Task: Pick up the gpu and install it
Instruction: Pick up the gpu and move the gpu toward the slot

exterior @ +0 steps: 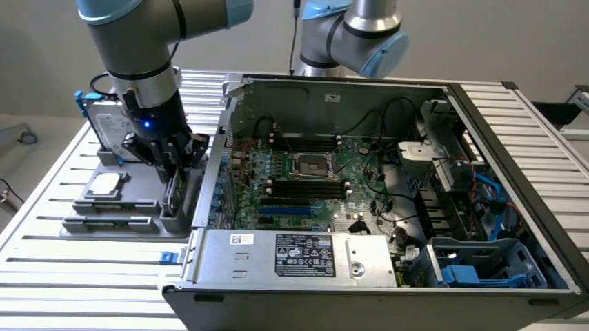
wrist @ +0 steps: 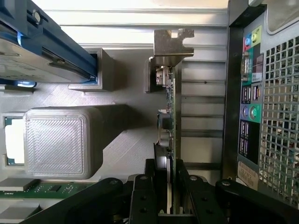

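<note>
gpu (wrist: 171, 109) stands on edge in the grey holder (wrist: 124, 140), just beside the open computer case (exterior: 276, 258). Nearest the wrist camera, the gripper (wrist: 168, 179) clamps it, one black finger against each face. Farther along, its silver bracket (wrist: 172, 44) caps the far end. Beyond, a blue-framed hard drive (exterior: 112, 127) stands in the same holder on the slatted table (exterior: 83, 272).
</note>
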`<state>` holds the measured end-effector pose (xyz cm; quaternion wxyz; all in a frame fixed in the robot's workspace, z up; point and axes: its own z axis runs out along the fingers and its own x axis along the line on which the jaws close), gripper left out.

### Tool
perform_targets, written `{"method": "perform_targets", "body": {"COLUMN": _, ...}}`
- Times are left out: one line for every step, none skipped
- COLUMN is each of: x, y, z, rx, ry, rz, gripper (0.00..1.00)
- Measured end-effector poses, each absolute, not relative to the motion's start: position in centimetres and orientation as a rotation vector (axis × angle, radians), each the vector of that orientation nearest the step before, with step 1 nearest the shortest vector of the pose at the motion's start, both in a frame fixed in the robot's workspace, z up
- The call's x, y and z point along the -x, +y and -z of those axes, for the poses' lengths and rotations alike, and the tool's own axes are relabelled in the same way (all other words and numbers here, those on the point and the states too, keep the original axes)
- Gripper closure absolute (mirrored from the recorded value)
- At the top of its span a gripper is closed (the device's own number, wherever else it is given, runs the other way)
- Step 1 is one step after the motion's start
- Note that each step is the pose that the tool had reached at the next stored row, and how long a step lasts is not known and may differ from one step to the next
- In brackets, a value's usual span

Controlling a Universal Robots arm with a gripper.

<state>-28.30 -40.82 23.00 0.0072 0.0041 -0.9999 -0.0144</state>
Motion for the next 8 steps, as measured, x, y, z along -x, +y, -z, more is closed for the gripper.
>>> {"method": "perform_targets", "body": {"x": 28.31, "y": -40.82, "z": -23.01, "rx": -0.012, "ry": -3.127, "rz": 0.045, "gripper": 0.72}}
{"method": "perform_targets", "body": {"x": 28.30, "y": -40.82, "z": -23.02, "rx": -0.011, "ry": -3.127, "rz": 0.045, "gripper": 0.72}}
{"method": "perform_targets", "body": {"x": 28.31, "y": -40.82, "z": -23.04, "rx": -0.011, "ry": -3.127, "rz": 0.045, "gripper": 0.72}}
{"method": "perform_targets", "body": {"x": 28.31, "y": -40.82, "z": -23.07, "rx": -0.011, "ry": -3.127, "rz": 0.045, "gripper": 0.72}}
{"method": "perform_targets", "body": {"x": 28.31, "y": -40.82, "z": -23.10, "rx": -0.011, "ry": -3.127, "rz": 0.045, "gripper": 0.72}}
{"method": "perform_targets", "body": {"x": 28.31, "y": -40.82, "z": -23.12, "rx": -0.010, "ry": -3.127, "rz": 0.045, "gripper": 0.72}}
{"method": "perform_targets", "body": {"x": 28.31, "y": -40.82, "z": -23.16, "rx": -0.010, "ry": -3.127, "rz": 0.045, "gripper": 0.72}}
{"method": "perform_targets", "body": {"x": 28.31, "y": -40.82, "z": -23.17, "rx": -0.010, "ry": -3.127, "rz": 0.045, "gripper": 0.72}}
